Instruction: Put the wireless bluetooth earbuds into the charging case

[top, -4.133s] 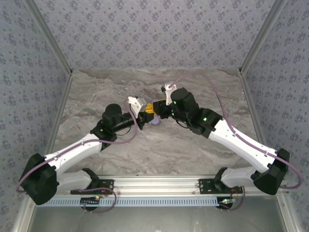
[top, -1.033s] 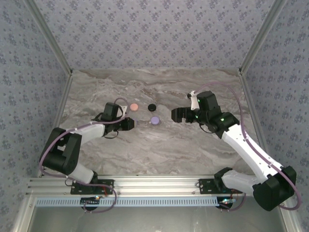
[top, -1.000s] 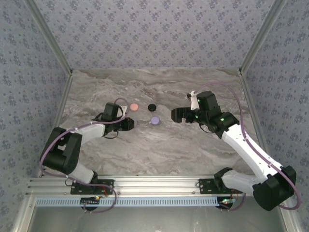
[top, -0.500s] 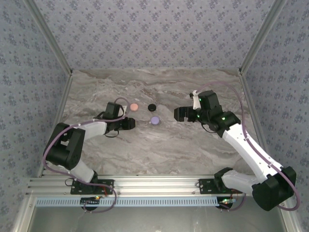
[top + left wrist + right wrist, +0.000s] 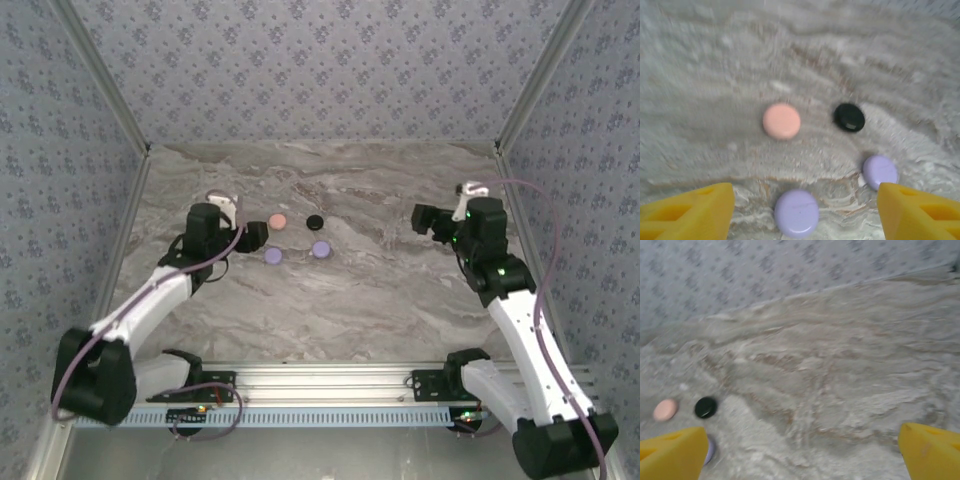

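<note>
left hand [image 5: 252, 236]: open, nothing gripped. yellow fingers [image 5: 692, 214] sit in the two lower corners of the left wrist view. in the top view it's low over the worktop [image 5: 400, 300], left of frame centre, pointing toward the right of the frame

just past its fingertips: lavender case [image 5: 797, 213], flat on the worktop at bottom centre of the wrist view, in the gap between the fingers and touching neither. top view puts it just beside the hand, to its lower right

second lavender case [image 5: 880, 171]: further right and a bit higher in the wrist view. its lower edge meets the outline of the right-corner finger there, but in the top view it lies clear of the hand

above those two: pink case [image 5: 782, 120] on the left, black case [image 5: 849, 117] on the right, side by side with a gap. the four cases form a loose cluster and none touch. all are round, coin-like and lying flat. they look closed, and I cannot tell whether earbuds sit inside them

right hand [image 5: 424, 217]: open too, its yellow fingers in both lower corners of the right wrist view with bare worktop between them. in the top view it's right of frame centre, pointing toward the left of the frame, well apart from the cluster. its wrist view has the pink and black cases small at lower left, plus a sliver of lavender behind the left-corner finger

patterned wall [image 5: 320, 70] closes off the far side of the worktop
</note>
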### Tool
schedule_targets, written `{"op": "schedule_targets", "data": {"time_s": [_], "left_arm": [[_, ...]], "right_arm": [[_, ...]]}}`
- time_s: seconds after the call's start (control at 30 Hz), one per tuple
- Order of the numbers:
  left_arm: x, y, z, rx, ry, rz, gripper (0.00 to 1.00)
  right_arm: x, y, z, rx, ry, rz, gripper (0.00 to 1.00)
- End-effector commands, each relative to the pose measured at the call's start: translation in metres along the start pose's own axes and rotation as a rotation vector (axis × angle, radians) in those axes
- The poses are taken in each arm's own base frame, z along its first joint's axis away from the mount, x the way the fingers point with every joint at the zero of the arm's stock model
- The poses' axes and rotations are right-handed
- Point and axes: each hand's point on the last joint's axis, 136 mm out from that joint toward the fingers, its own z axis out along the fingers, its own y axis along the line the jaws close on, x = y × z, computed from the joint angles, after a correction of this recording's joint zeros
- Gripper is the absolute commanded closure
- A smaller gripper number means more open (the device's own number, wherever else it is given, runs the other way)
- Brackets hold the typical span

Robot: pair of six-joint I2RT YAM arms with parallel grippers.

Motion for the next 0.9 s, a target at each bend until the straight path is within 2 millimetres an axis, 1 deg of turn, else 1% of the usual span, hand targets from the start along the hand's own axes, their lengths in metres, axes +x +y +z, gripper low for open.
{"op": "schedule_targets", "data": {"time_s": [0.0,0.07,0.17,0.23,0.27,0.33,0.4,0.43,0.5,0.6,0.63,0.73,0.87], "left_arm": [[-0.024,0.009,-0.032,-0.063,-0.192,0.048,0.16],[-0.032,0.018,-0.051,-0.124,-0.271,0.064,0.11],[-0.038,0.036,-0.071,-0.240,-0.343,0.097,0.09],[-0.041,0.051,-0.079,-0.339,-0.376,0.128,0.07],[-0.041,0.055,-0.081,-0.368,-0.387,0.152,0.06],[-0.039,0.066,-0.081,-0.432,-0.398,0.196,0.02],[-0.037,0.077,-0.081,-0.496,-0.392,0.197,0.01],[-0.036,0.084,-0.081,-0.527,-0.389,0.184,0.01],[-0.034,0.091,-0.081,-0.553,-0.404,0.167,0.01],[-0.032,0.101,-0.077,-0.566,-0.426,0.152,0.01],[-0.031,0.106,-0.074,-0.574,-0.417,0.151,0.01],[-0.022,0.121,-0.064,-0.604,-0.372,0.170,0.01],[-0.016,0.135,-0.050,-0.614,-0.367,0.204,0.01]], "right_arm": [[-0.009,-0.029,-0.004,0.096,-0.128,0.070,0.00],[0.001,-0.039,0.000,0.114,-0.169,0.029,0.00],[0.018,-0.054,0.012,0.164,-0.206,-0.060,0.00],[0.033,-0.069,0.022,0.225,-0.194,-0.109,0.00],[0.039,-0.077,0.027,0.257,-0.188,-0.119,0.00],[0.054,-0.091,0.042,0.292,-0.185,-0.131,0.00],[0.065,-0.096,0.057,0.268,-0.200,-0.140,0.00],[0.066,-0.096,0.064,0.250,-0.224,-0.143,0.00],[0.073,-0.097,0.079,0.233,-0.215,-0.156,0.00],[0.077,-0.086,0.097,0.163,-0.205,-0.243,0.00],[0.077,-0.084,0.101,0.153,-0.207,-0.254,0.00],[0.085,-0.082,0.110,0.100,-0.158,-0.252,0.00],[0.103,-0.086,0.121,0.080,-0.151,-0.251,0.00]]}}
